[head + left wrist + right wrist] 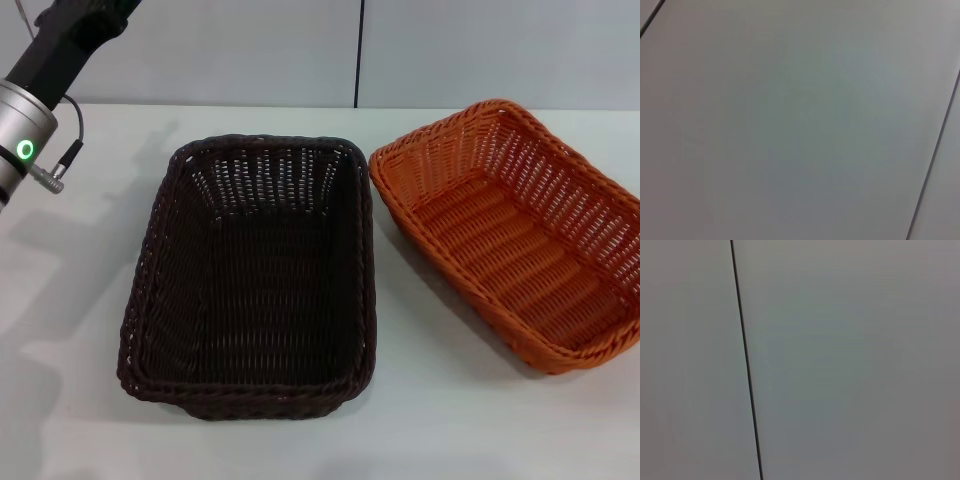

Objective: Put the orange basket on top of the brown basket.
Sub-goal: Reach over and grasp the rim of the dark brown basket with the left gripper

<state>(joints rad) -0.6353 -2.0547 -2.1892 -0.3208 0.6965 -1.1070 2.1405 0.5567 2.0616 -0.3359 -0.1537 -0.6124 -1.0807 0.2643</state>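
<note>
While the two baskets sit side by side on the white table [80,420], neither is touched by any arm. The brown basket [255,275] lies near the middle, upright, its long side running away from the robot, its hollow bare. The orange basket [510,230] lies to its right, also upright and bare inside, turned at a slant so that its far left corner comes just beside the brown one's far right corner; whether the rims touch there I cannot tell. Nearer the robot the two spread apart, with bare table between them.

The left arm [35,90] shows at the far left edge, raised above the table, a silver cuff with a green ring light and a cable plug on it. Its gripper lies outside the head view, so its grasp cannot be told. The right arm and gripper do not appear at all.

Both wrist views show only pale grey panels crossed by thin dark seams [746,360].
</note>
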